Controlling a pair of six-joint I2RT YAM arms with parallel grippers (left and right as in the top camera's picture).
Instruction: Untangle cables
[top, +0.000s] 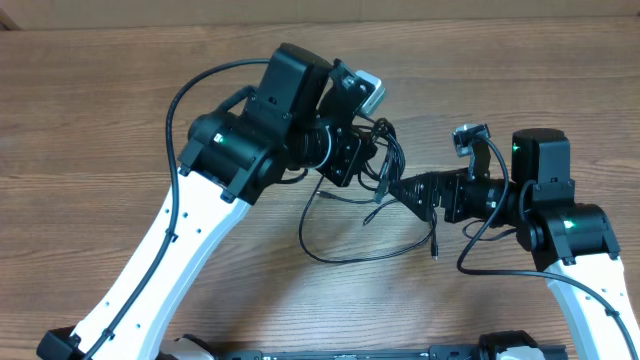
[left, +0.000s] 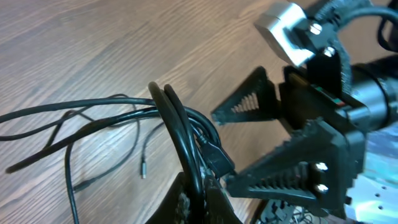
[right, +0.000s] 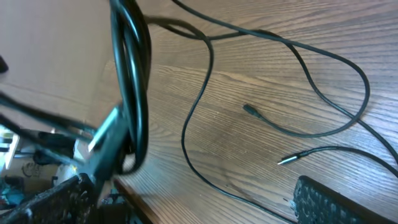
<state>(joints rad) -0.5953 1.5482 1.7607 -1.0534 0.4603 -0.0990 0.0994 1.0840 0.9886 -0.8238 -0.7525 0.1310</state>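
The cables are thin black cords. A bunch of them (top: 386, 150) hangs from my left gripper (top: 362, 152), which is shut on it above the table; the pinch shows in the left wrist view (left: 198, 198) with the loop (left: 177, 118) arching over the fingers. Loose lengths trail down to the table in a big loop (top: 325, 245) with small plug ends (top: 434, 254). My right gripper (top: 398, 190) is open, its tips just right of the bunch (left: 221, 148). In the right wrist view (right: 186, 186) the bunch (right: 134, 81) hangs near its left finger, not gripped.
Wooden table (top: 120, 110) with its middle well below the right gripper (right: 143, 199). Loose cords and two plugs (right: 250, 110) lie on the wood (right: 283, 160). The left arm's own thicker black wire (top: 180, 100) arcs behind it.
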